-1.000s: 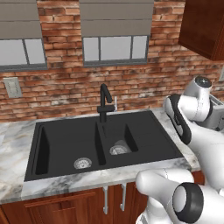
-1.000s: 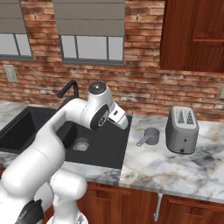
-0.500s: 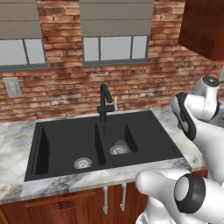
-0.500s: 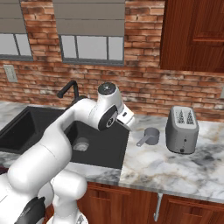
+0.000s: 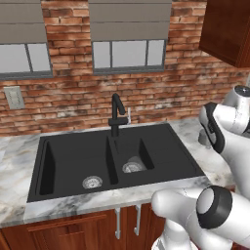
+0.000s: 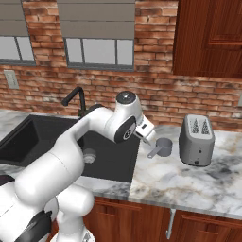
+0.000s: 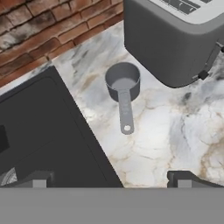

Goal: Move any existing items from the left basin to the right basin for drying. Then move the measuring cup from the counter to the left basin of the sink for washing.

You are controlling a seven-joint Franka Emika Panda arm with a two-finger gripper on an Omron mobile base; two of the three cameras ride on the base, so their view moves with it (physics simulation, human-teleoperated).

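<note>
At upper centre of the hand view, the measuring cup (image 7: 123,82) is approached by the gripper (image 7: 109,178), fingers spread apart; its thin handle, pointing away from the toaster (image 7: 175,39), may be missed or nudged.

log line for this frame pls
phase: approach | target: measuring cup on counter beside toaster | gripper: open, above

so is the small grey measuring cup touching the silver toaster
Apart. The hand view shows bare marble counter between the small grey measuring cup and the silver toaster.
</note>
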